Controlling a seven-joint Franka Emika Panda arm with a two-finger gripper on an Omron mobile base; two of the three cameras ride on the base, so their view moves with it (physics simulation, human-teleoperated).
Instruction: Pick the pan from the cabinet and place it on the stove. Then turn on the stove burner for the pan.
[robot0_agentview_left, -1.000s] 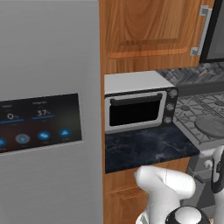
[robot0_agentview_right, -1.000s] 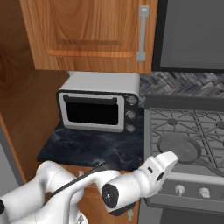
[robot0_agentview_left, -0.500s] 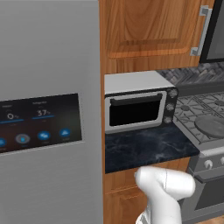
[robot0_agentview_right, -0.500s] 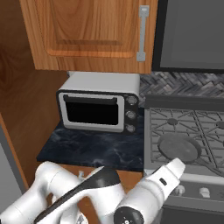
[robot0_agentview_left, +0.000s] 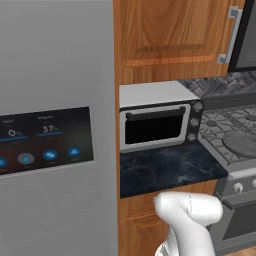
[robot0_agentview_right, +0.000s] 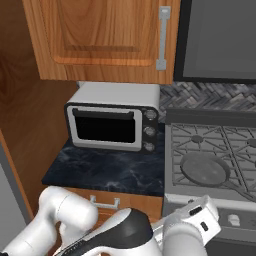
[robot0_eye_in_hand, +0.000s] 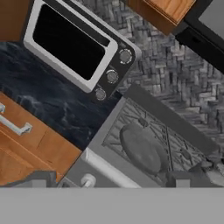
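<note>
Pan: the pan (robot0_agentview_right: 205, 170) lay flat on the front left grate of the stove (robot0_agentview_right: 176, 196), with its thin handle running out to the right. The hand view showed it as a grey oval (robot0_eye_in_hand: 142, 148) on the same burner.
Cabinet: the cabinet (robot0_agentview_right: 100, 40) door above was closed, so I judged the fetch-and-place half finished.
Change: over the last second the arm (robot0_agentview_right: 125, 235) dropped away from the stove front. Its forearm, which had reached up beside the knobs, had sunk to the bottom edge of the right base view. The room itself had not shifted, so the base stood where it was.
Tool: the tool (robot0_eye_in_hand: 109, 181) hung back from the range, looking down on it at a roll. Its two tips sat wide apart with nothing between them, so I read it as spread and empty.
Knobs: one silver knob (robot0_eye_in_hand: 87, 180) sat near the tool on the stove's front panel, untouched.
Meaning: I took the retreat as repositioning for the burner knob. Which knob serves this burner I could not tell.
Surroundings: the toaster oven (robot0_agentview_right: 112, 122) stood on the dark surface (robot0_agentview_right: 105, 172) left of the stove, clear of the arm.
</note>
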